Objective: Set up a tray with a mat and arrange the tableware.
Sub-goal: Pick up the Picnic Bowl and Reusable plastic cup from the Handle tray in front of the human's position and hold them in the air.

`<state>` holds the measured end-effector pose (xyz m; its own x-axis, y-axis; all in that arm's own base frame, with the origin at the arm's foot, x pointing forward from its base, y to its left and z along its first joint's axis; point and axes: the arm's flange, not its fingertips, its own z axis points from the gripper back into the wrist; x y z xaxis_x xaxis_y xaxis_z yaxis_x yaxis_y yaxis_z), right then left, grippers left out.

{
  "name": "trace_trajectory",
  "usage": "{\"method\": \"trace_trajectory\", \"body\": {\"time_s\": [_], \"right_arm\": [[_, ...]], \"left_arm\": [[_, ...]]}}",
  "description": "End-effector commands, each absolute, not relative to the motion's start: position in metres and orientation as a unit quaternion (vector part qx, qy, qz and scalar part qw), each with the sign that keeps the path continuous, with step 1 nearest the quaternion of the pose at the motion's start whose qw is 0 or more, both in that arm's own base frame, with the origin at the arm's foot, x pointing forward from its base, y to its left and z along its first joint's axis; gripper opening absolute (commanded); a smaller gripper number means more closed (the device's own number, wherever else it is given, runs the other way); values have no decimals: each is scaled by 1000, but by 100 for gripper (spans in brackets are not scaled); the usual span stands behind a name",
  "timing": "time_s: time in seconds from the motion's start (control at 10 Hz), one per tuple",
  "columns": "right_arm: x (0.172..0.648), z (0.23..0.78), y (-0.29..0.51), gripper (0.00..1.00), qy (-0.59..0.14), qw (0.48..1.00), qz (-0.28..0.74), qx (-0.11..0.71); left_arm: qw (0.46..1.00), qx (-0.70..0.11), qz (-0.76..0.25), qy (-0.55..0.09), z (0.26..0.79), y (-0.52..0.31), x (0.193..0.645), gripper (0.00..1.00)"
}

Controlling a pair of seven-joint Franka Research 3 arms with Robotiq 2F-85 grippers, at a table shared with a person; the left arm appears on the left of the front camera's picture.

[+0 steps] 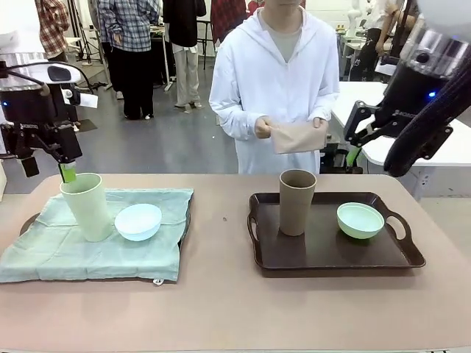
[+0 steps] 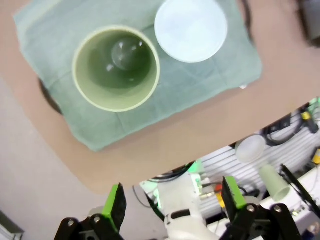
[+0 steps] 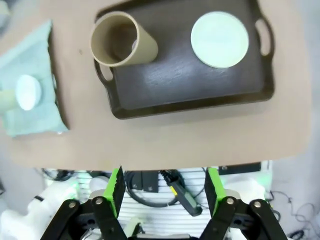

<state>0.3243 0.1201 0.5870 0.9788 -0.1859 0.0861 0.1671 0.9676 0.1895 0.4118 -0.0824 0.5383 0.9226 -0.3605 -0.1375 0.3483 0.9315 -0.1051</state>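
On the left, a green mat covers a dark tray and carries the pale green cup and the light blue bowl. My left gripper hangs open just above and left of that cup. From the left wrist, the cup, the bowl and the mat lie below my open left gripper. The brown cup and mint green bowl stand on the bare dark tray at right. My right gripper is high at the far right. The right wrist view has the brown cup, mint bowl and tray beyond my open, empty right gripper.
A person in a white hooded top stands at the far side, both hands holding a folded tan cloth at chest height. Bare brown tabletop runs between the trays and along the near edge. Other people stand far behind.
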Motion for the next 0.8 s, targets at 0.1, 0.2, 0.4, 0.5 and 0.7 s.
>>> {"method": "trace_trajectory", "body": {"time_s": [0.1,0.2,0.4,0.5,0.7], "right_arm": [[312,568,12,82,-19,966,-99,237],[299,562,-31,82,-32,948,-100,300],[275,553,-87,82,-59,914,-123,382],[261,548,-108,82,-72,899,-142,408],[232,536,-148,82,-105,859,-182,468]], "left_arm": [[953,-202,-221,35,554,-17,405,100],[936,-271,-223,12,546,6,400,100],[905,-363,-220,-17,538,53,394,100],[888,-408,-209,-37,535,81,389,100],[848,-492,-189,-55,524,123,372,100]]}}
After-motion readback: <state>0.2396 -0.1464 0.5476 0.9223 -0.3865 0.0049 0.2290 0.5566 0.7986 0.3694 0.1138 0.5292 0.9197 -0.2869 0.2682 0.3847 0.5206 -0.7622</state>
